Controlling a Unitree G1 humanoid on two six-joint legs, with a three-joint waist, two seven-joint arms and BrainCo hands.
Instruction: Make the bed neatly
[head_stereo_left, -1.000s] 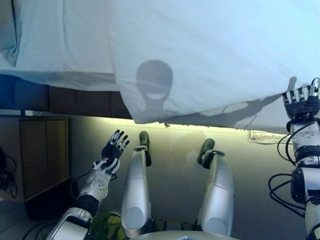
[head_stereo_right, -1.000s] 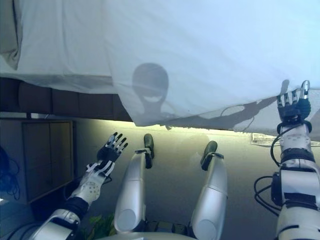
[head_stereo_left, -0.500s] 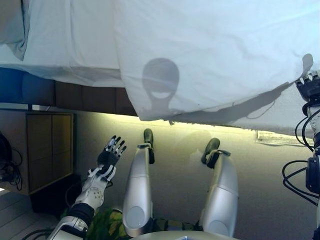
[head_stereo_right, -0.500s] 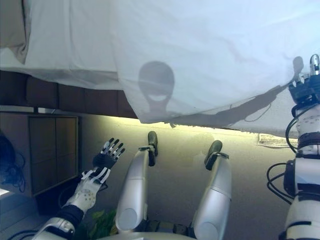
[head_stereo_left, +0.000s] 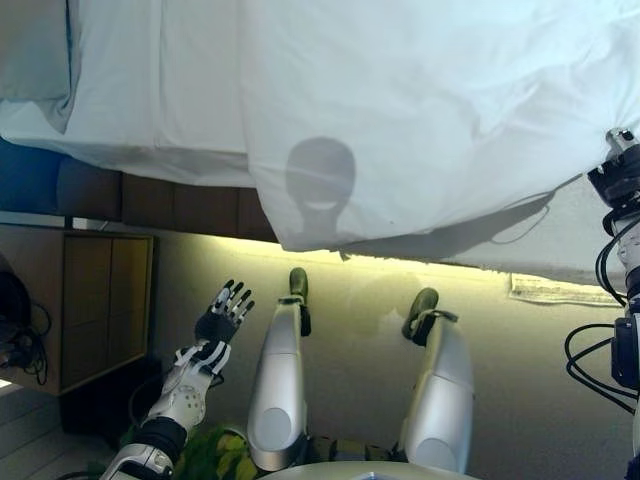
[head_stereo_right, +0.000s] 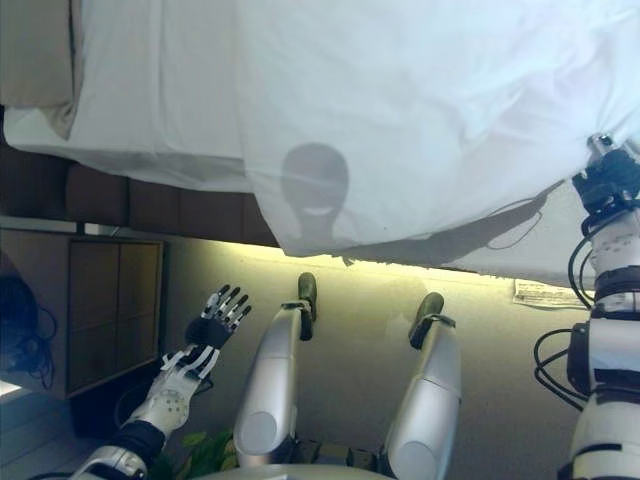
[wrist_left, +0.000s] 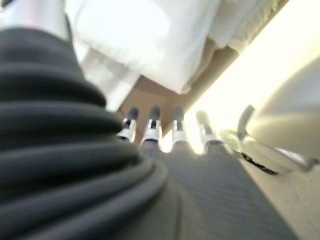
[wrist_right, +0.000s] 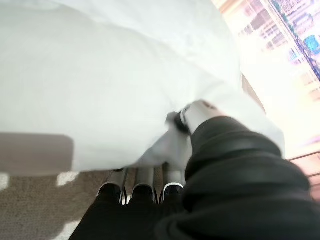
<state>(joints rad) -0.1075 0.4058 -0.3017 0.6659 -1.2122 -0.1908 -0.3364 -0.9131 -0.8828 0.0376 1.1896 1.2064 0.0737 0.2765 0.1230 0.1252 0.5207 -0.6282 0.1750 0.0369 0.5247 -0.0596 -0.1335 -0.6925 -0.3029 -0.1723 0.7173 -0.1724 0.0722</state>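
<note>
A white duvet (head_stereo_left: 420, 120) lies over the bed and hangs past its near edge, its left corner drooping lowest. To the left the white sheet (head_stereo_left: 150, 90) is bare, with a pillow (head_stereo_left: 35, 60) at the far left. My right hand (head_stereo_left: 620, 180) is at the duvet's hanging edge on the far right. In the right wrist view its fingers (wrist_right: 145, 182) run under the cloth and its thumb (wrist_right: 196, 111) presses on top, pinching the edge. My left hand (head_stereo_left: 222, 318) is open, fingers spread, held low over the floor away from the bed; it also shows in the left wrist view (wrist_left: 200, 175).
The bed's dark base (head_stereo_left: 180, 208) runs under the mattress. A wooden bedside cabinet (head_stereo_left: 100, 300) stands on the left, with a dark bundle of cables (head_stereo_left: 15, 325) beside it. A printed sheet of paper (head_stereo_left: 550, 290) lies on the floor at the right.
My right hand has risen to the duvet's edge; its straight fingers have gone under the cloth and the thumb has closed on it. The camera has shifted slightly. My left hand stays open.
</note>
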